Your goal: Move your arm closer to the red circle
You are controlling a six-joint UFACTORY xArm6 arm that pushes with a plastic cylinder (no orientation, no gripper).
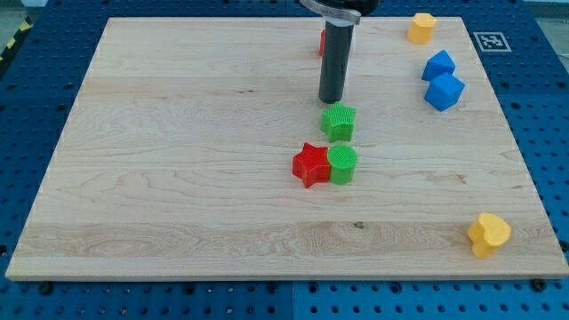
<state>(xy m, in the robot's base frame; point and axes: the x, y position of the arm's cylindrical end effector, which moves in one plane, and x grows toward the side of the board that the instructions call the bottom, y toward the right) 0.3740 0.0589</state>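
Observation:
My dark rod comes down from the view's top centre, and my tip (332,100) rests on the board just above the green star (339,122). A sliver of a red block (322,42), likely the red circle, shows just left of the rod near the top edge; the rod hides most of it. Below the green star, a red star (310,164) touches a green circle (342,164).
The wooden board (178,178) lies on a blue perforated table. Two blue blocks (438,65) (444,92) sit at the right. A yellow block (421,28) is at the top right, and a yellow heart (488,234) at the bottom right.

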